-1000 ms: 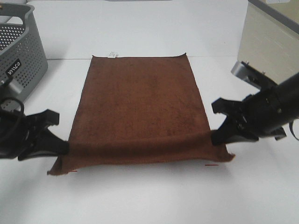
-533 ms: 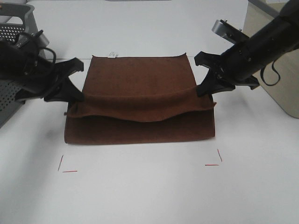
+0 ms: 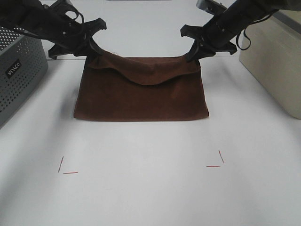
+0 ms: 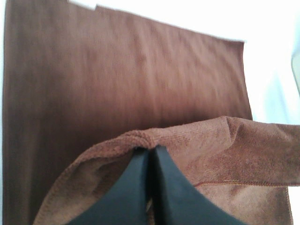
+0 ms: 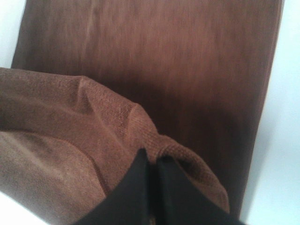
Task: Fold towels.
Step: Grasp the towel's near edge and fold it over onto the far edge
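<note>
Toward the far side of the white tabletop (image 3: pixel 150 193), the dark reddish-brown rectangular terry towel (image 3: pixel 141 99) lies doubled over on itself, its fold line toward the near side and its upper layer lifted at the far end. The left gripper (image 3: pixel 92 49) pinches the far-left corner of that upper layer, and the left wrist view shows its black jaws closed tight together on a bunched ridge of cloth (image 4: pixel 149 151). The right gripper (image 3: pixel 193 51) does the same at the far-right corner, jaws pressed shut on the terry (image 5: pixel 152 160). Between the two grips the raised edge sags in a shallow curve, while the lower layer lies flat beneath. A grey perforated plastic basket (image 3: pixel 21 66) stands to the left and a beige box (image 3: pixel 273 70) to the right, both clear of the cloth; red corner marks (image 3: pixel 66 170) sit on the bare table nearer the camera. The step in hand appears to be the first half-fold, close to its end. The next move likely calls for lowering both corners together onto the far corners of the lower layer, keeping the edge taut enough to flatten the sag, then opening the jaws and lifting away without dragging the cloth.
</note>
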